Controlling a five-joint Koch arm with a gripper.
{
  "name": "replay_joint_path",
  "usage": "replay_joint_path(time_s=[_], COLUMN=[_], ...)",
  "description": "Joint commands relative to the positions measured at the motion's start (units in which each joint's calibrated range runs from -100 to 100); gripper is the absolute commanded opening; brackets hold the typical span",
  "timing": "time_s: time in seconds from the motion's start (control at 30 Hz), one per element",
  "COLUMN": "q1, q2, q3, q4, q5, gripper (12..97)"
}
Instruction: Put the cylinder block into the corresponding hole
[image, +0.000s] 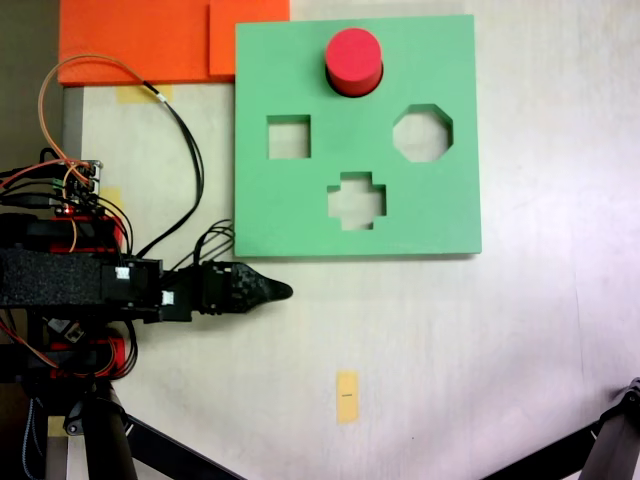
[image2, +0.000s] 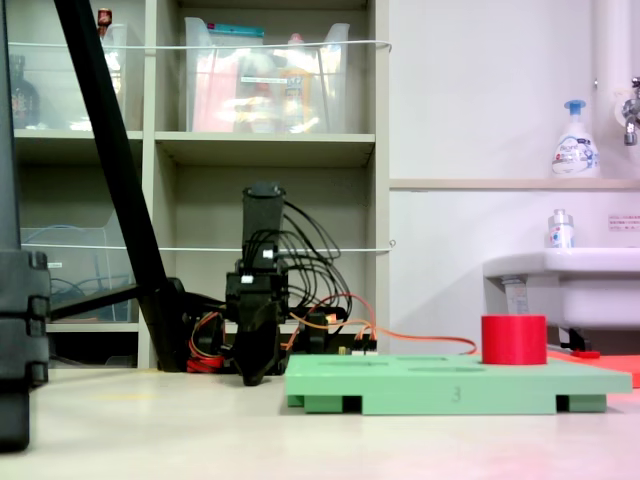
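The desk (image: 480, 340) carries a green foam board (image: 450, 200) with several cutouts. The arm (image: 80, 280) is seen at the left of the top-down fixed view, low beside the board's lower left corner. The cylinder block (image: 353, 60) stands upright at the board's far edge, seemingly already seated in the corresponding hole (image: 354, 90), of which only a dark rim is seen around its base. The gripper (image: 278, 291) rests close to the desk, well apart from the block; nothing is held, and whether the jaws are parted cannot be told, since only one dark tip is shown.

The task is judged nearly or fully done. If a correction is needed, the block should be pressed straight down, without tilting, so that the foam does not catch on the rim.

The other fixed view, from desk level, shows the cylinder block (image2: 513, 340) rising well above the board (image2: 450, 385), which the top-down view cannot show; there the cutout shapes are hidden.
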Motion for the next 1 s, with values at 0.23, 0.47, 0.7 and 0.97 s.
replay_joint_path(time_s=[0.23,0.47,0.7,0.97], q1=[1.56,1.56,1.51,1.56], q2=[-0.41,-0.41,-0.41,-0.41], q3=[-1.96,-1.96,-1.96,-1.96], q4=[-3.76,-3.76,-3.76,-3.76], q5=[-0.24,-0.24,-0.20,-0.20], gripper=[48.7,48.7,48.7,48.7])
